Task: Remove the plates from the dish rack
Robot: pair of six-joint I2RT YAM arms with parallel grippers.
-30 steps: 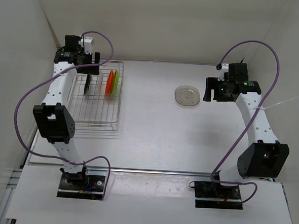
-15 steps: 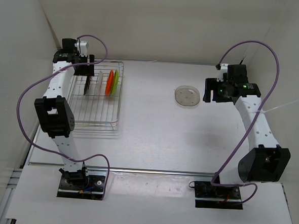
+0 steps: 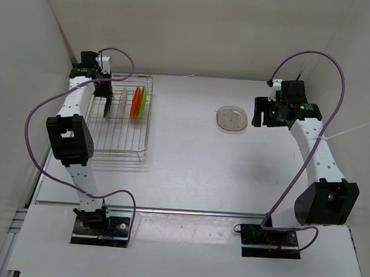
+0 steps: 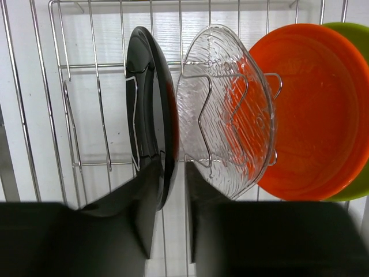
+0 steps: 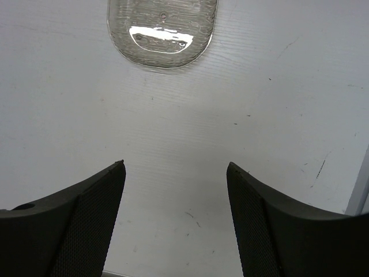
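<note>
The dish rack (image 3: 116,150) (image 4: 68,118) stands at the far left with several plates upright in it: black (image 3: 108,103) (image 4: 151,104), clear (image 3: 123,99) (image 4: 222,109), orange (image 3: 136,102) (image 4: 314,109) and lime green (image 3: 143,97) (image 4: 357,40). My left gripper (image 3: 104,93) (image 4: 172,173) straddles the black plate's near rim with narrow jaws. One finger lies against the plate's front, and a thin slit shows at the other. Another clear plate (image 3: 231,119) (image 5: 162,32) lies flat on the table. My right gripper (image 3: 260,112) (image 5: 176,164) hangs open and empty just right of it.
White walls close in the table on the left, back and right. The left arm's elbow (image 3: 68,141) hangs over the rack's left side. The rack's near half holds nothing.
The left gripper has moved down over the black plate, and its jaws have narrowed from wide open to a small gap. The right arm has hardly moved.
</note>
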